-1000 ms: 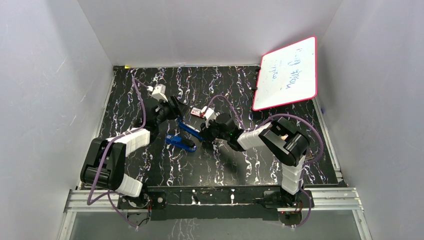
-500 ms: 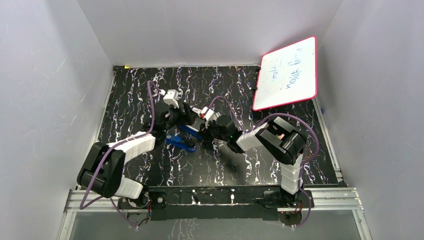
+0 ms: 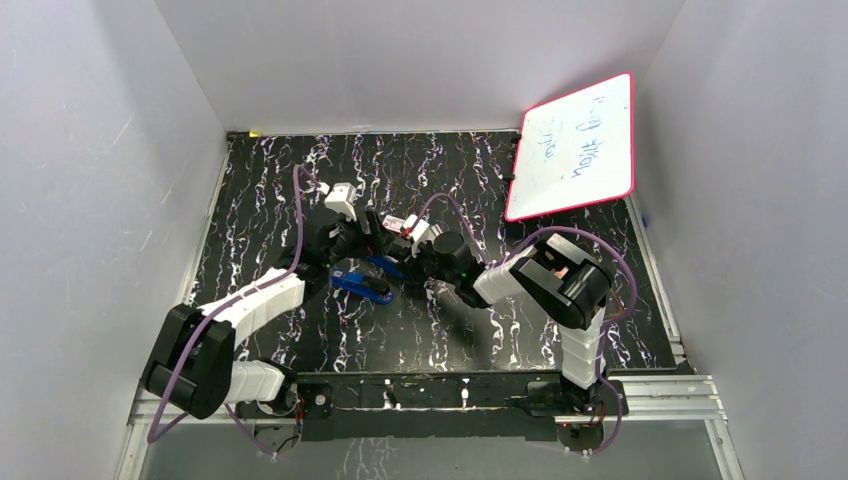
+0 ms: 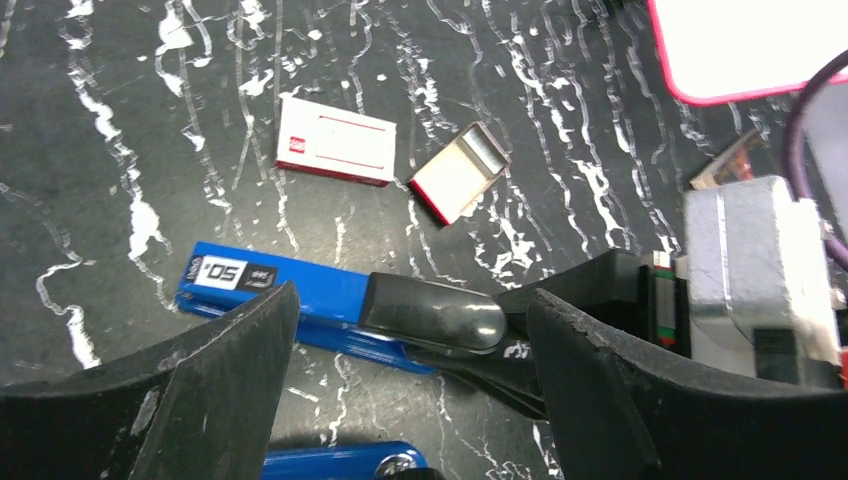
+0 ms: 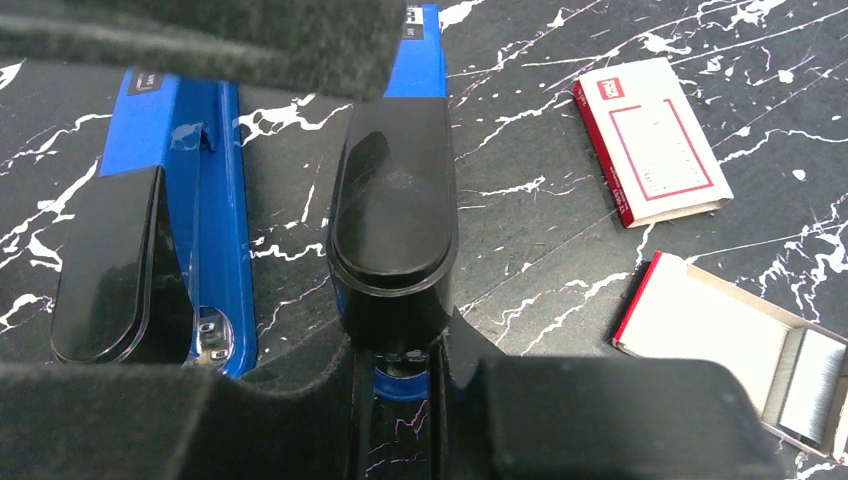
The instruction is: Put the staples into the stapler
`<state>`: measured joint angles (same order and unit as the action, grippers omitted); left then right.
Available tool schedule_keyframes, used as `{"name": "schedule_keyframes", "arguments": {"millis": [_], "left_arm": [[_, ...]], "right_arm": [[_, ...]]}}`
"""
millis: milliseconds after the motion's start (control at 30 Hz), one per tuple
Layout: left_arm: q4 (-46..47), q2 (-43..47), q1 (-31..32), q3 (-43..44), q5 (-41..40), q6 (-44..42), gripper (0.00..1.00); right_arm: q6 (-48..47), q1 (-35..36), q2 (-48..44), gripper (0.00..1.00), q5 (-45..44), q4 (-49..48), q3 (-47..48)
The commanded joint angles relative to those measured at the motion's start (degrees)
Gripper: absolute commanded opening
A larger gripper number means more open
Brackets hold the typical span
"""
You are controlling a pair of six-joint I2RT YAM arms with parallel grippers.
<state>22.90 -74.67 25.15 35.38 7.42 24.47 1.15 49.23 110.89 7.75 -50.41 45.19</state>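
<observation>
The right gripper (image 5: 400,385) appears clamped on the front end of the stapler (image 5: 393,190), though the contact is partly hidden. The left gripper (image 4: 410,310) is spread wide and empty above the stapler, whose long axis runs from jaw to jaw. The staples (image 4: 490,150) are seen in the open tray (image 4: 448,188) just beyond the stapler. The free left arm is judged nearer.

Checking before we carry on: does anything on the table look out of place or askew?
The red-and-white sleeve lies apart from its open tray, which sits askew to it, with the staples bunched at one end.
</observation>
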Motion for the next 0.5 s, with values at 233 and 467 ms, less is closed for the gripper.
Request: {"name": "schedule_keyframes", "arguments": {"millis": [233, 467], "left_arm": [[-26.04, 0.58, -0.88, 13.97, -10.13, -6.74, 0.86], [-37.42, 0.58, -0.98, 20.36, -14.24, -19.93, 0.89]], "right_arm": [[-4.85, -2.17, -7.69, 0.44, 7.47, 5.13, -3.89], [-5.69, -2.65, -19.0, 0.56, 7.23, 15.34, -5.47]]}}
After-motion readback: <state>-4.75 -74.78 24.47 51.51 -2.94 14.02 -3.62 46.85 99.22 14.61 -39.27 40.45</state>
